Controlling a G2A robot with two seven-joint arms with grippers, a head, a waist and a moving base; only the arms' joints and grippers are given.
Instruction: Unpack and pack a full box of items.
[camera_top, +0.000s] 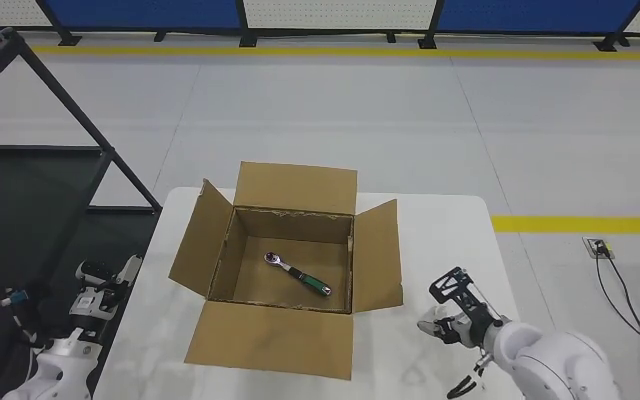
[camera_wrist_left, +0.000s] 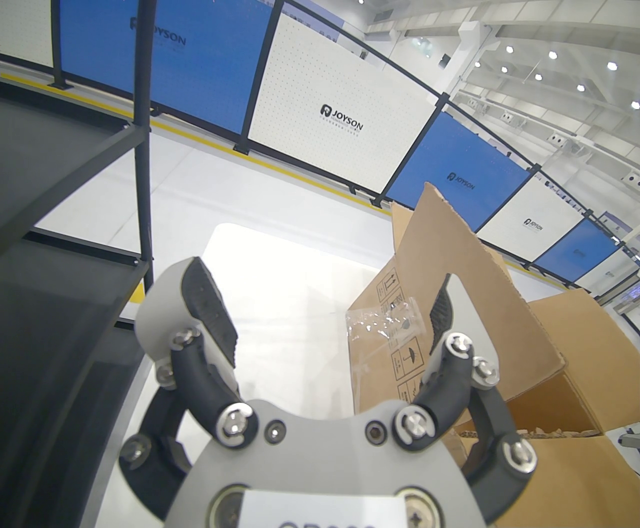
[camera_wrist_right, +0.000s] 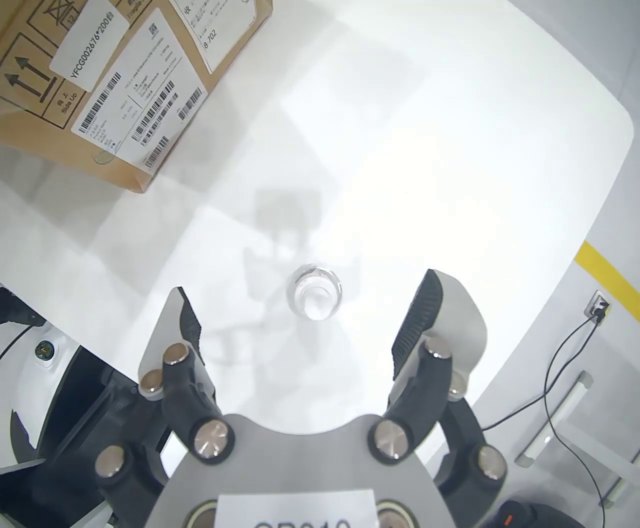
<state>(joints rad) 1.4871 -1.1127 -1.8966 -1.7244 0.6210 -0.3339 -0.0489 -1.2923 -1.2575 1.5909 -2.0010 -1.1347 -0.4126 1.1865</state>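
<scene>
- The left gripper (camera_wrist_left: 325, 280) had pale grey metal fingers (camera_wrist_left: 160, 310) faced with black textured pads (camera_wrist_left: 210, 305).
- Black curved links (camera_wrist_left: 197, 380) joined them to a grey base plate (camera_wrist_left: 320, 450), fixed with silver slotted screws (camera_wrist_left: 234, 425).
- The right gripper (camera_wrist_right: 307, 287) had the same build, with ribbed black pads and smooth round silver pins (camera_wrist_right: 214, 440).
- A white label (camera_wrist_right: 295, 507) with black print sat on its base.
- In the top view, the right arm (camera_top: 560, 365) wore a smooth, rounded white shell, and the left arm (camera_top: 60, 365) was white with dark joints.
</scene>
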